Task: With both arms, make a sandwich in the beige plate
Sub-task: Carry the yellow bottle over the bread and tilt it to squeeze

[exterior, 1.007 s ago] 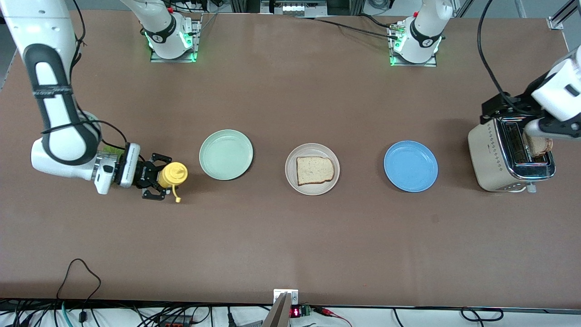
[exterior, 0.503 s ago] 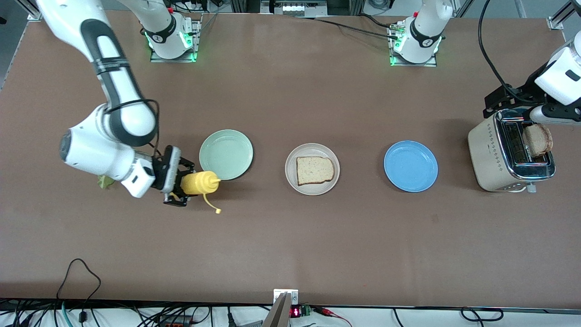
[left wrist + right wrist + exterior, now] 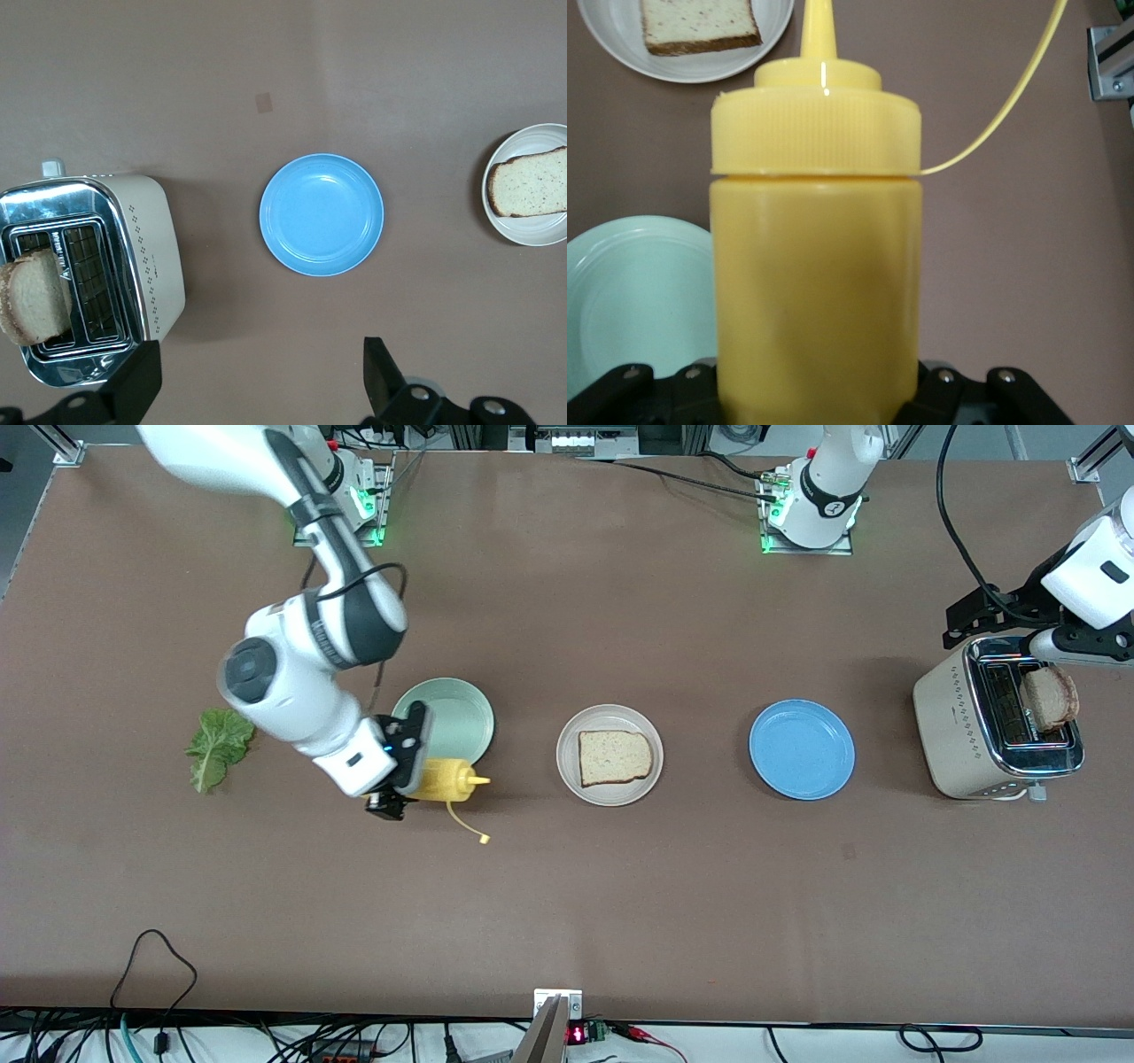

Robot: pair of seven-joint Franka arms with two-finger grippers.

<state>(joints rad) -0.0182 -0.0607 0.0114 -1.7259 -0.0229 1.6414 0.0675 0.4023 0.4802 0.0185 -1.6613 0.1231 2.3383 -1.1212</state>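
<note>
The beige plate (image 3: pixel 611 716) lies mid-table with one bread slice (image 3: pixel 615 757) on it. A second slice (image 3: pixel 1049 698) stands in a slot of the toaster (image 3: pixel 961 735). A lettuce leaf (image 3: pixel 213 746) lies on the table toward the right arm's end. My right gripper (image 3: pixel 407 775) is shut on a yellow squeeze bottle (image 3: pixel 443 779), held on its side over the mint green plate's rim, nozzle toward the beige plate (image 3: pixel 691 66). My left gripper (image 3: pixel 257 390) hangs open and empty above the table beside the toaster (image 3: pixel 151 257).
A mint green plate (image 3: pixel 447 713) sits between the lettuce and the beige plate. A blue plate (image 3: pixel 802 748) lies between the beige plate and the toaster. The bottle's cap strap (image 3: pixel 465 824) dangles below it.
The right arm has carried the yellow bottle from the right arm's end to the mint green plate's rim, toward the beige plate, uncovering the lettuce. The left gripper barely moved.
</note>
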